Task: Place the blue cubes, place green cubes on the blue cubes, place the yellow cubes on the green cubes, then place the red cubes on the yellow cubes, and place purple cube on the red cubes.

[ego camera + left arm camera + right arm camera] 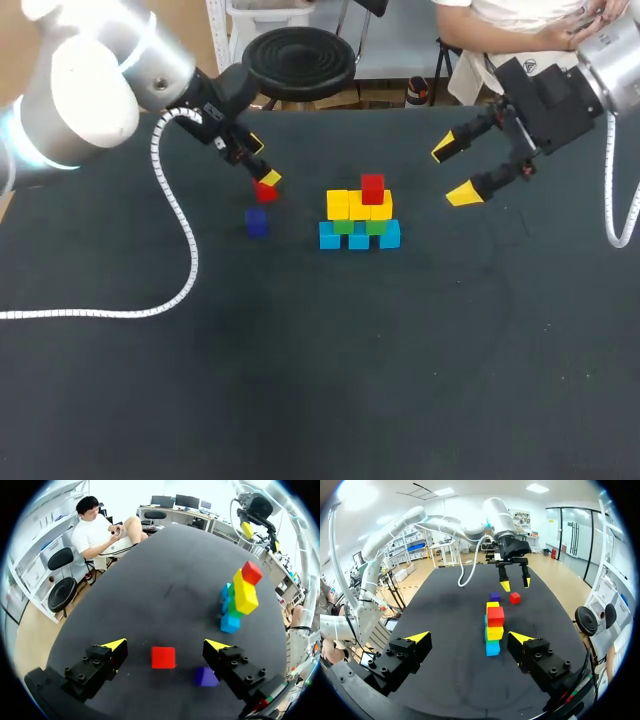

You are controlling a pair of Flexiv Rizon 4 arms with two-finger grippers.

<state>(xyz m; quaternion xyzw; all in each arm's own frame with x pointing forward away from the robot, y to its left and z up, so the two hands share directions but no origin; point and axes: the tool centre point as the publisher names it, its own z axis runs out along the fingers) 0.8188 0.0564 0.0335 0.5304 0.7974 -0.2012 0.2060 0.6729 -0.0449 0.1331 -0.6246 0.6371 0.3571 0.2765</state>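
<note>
A cube stack (pixel 359 218) stands mid-table: blue cubes (pixel 330 237) at the base, green (pixel 376 227) above, yellow (pixel 338 203) on those, one red cube (pixel 372 187) on top. A loose red cube (pixel 265 191) lies left of it, with the purple cube (pixel 256 222) just nearer. My left gripper (pixel 262 162) hangs open over the loose red cube (pixel 163 657), which rests on the table between the fingers, untouched; the purple cube (pixel 206 676) sits beside one finger. My right gripper (pixel 453 171) is open and empty, up and to the right of the stack (pixel 493 627).
The black tabletop (pixel 330 380) spreads wide in front of the stack. A white coiled cable (pixel 180 220) from my left arm trails over the table's left part. My left gripper (pixel 516 584) shows beyond the stack in the right wrist view.
</note>
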